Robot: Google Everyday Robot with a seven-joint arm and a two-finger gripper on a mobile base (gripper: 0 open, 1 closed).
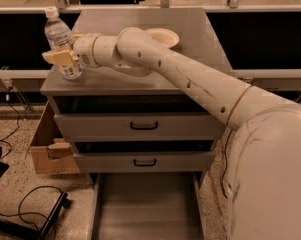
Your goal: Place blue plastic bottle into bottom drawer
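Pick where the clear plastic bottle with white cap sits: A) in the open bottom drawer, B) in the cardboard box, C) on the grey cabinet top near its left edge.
C: the clear plastic bottle stands on the grey cabinet top by its left edge, robot's hand at its middle.
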